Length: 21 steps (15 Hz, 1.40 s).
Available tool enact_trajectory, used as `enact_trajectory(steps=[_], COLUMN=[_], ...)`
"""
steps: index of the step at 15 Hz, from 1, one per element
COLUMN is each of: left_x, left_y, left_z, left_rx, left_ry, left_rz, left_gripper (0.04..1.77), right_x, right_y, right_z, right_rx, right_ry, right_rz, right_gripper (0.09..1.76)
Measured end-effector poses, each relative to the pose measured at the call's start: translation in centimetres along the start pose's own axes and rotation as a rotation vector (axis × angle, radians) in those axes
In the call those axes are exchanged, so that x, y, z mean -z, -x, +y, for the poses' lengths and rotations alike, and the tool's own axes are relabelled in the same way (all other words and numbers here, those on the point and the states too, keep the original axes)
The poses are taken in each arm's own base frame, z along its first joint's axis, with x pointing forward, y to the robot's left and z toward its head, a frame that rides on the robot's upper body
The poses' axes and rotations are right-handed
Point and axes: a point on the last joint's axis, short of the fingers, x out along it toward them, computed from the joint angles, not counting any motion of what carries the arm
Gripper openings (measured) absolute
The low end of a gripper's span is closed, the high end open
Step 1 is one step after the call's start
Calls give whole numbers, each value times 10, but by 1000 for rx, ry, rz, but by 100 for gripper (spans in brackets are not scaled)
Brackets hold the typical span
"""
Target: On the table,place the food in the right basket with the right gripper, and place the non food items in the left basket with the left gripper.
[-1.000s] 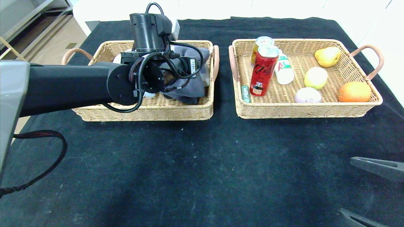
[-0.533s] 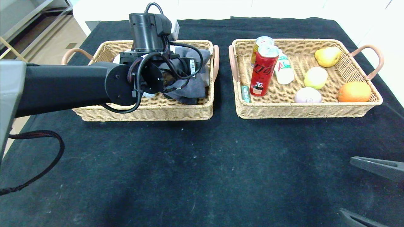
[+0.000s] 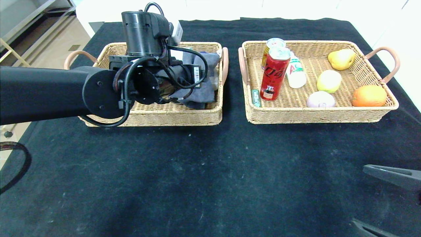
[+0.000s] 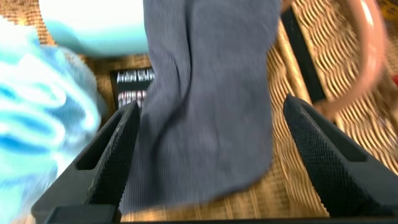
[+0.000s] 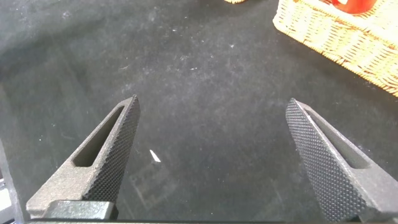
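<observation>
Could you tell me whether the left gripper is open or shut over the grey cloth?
Open. In the left wrist view the left gripper has its fingers spread wide, with the grey cloth lying loose between them in the left wicker basket.

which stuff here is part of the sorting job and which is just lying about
Part of the job:
left basket, grey cloth, light blue bath puff
right basket, red can, second can, white bottle, pear, orange, two pale round fruits
left gripper, open above the grey cloth
right gripper, open, parked

Just lying about:
black tablecloth
</observation>
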Motion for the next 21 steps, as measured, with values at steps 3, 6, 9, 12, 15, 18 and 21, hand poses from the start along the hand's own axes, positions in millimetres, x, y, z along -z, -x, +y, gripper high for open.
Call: enact_trajectory(steps=[3, 6, 9, 12, 15, 18, 21], left_x=[9, 20, 31, 35, 37, 43, 50], left_y=[29, 65, 105, 150, 198, 240, 276], left_z=[1, 2, 11, 29, 50, 68, 85], left_rx=[30, 69, 107, 146, 159, 167, 162], left_ry=[-15, -30, -38, -45, -63, -82, -101], left_rz=[46, 63, 70, 58, 26, 25, 32], left_gripper=[168, 169, 170, 170, 170, 171, 171], right_x=[0, -1, -2, -3, -1, -2, -1], right_y=[0, 0, 1, 4, 8, 17, 36], right_z=[0, -2, -6, -12, -12, -8, 2], right_rx=[2, 11, 51, 99, 142, 201, 263], right_ry=[-1, 0, 2, 13, 6, 5, -43], right_rz=[1, 0, -3, -1, 11, 13, 105], right_gripper=[171, 171, 171, 171, 171, 171, 171])
